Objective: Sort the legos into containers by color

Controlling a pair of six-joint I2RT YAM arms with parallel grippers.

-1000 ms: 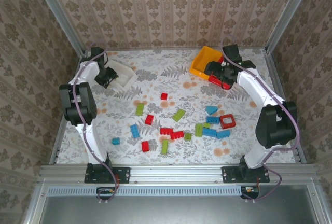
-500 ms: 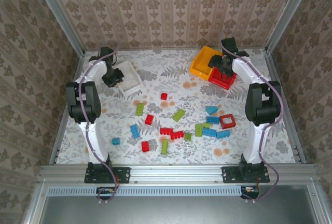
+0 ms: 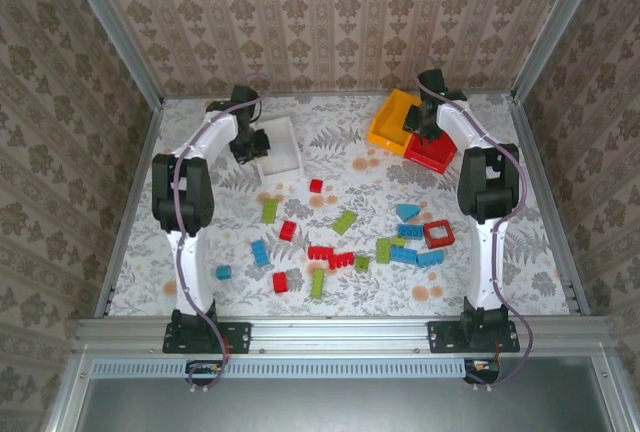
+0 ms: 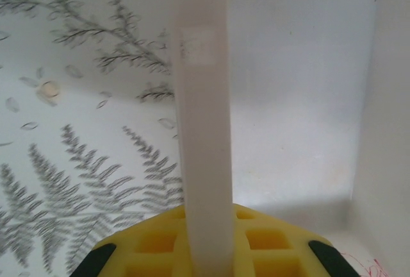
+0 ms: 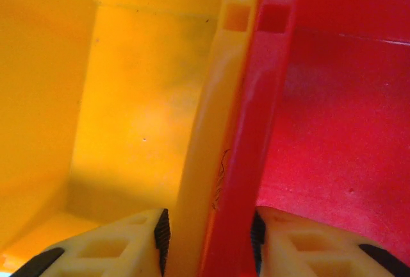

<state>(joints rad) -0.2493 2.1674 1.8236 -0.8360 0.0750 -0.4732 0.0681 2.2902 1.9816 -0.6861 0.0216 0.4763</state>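
Legos (image 3: 341,259) scattered, floral table (image 3: 335,142), damask walls (image 3: 330,22)

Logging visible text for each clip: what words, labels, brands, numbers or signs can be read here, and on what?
None can be read.
white bin: small patch on its wall with faint marks, too blurred to read.
orange-yellow bin and red bin: a small square patch on each rim, no letters legible.
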